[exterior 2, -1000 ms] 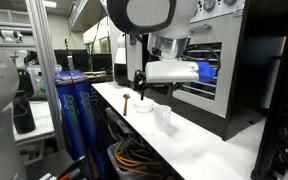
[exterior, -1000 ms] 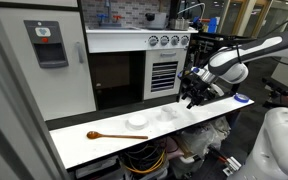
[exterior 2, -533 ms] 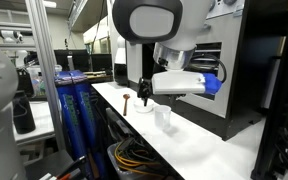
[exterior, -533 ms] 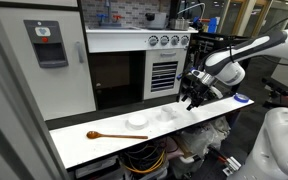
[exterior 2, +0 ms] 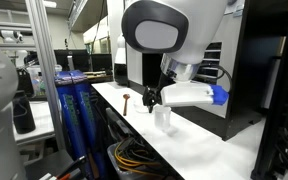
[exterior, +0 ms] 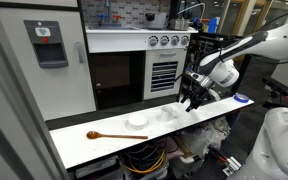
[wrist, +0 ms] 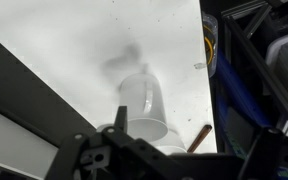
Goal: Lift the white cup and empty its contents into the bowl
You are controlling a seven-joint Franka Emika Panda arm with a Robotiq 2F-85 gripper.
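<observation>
Fingers: spread wide with nothing between them; in the wrist view one dark finger [wrist: 119, 117] stands just left of the cup's rim, and whether it touches I cannot tell.
Gripper [exterior: 191, 98]: in an exterior view it hangs low over the table, just right of the white cup and apart from it.
White cup [exterior: 167, 115]: stands upright on the table, between the gripper and the bowl.
Contents: the cup is translucent, and in an exterior view it looks empty through its walls.
Bowl [exterior: 137, 121]: sits on the table just left of the cup, near it but not touching.
Wooden spoon [exterior: 104, 135]: lies flat on the table, left of the bowl and a little nearer the front edge.
Table [exterior: 79, 148]: a long white top that runs from near left to far right.
Arm [exterior: 256, 45]: white, reaches in from the right and bends down to the gripper.
Cabinet [exterior: 164, 41]: has a row of round knobs and stands on the far side, behind the table.
</observation>
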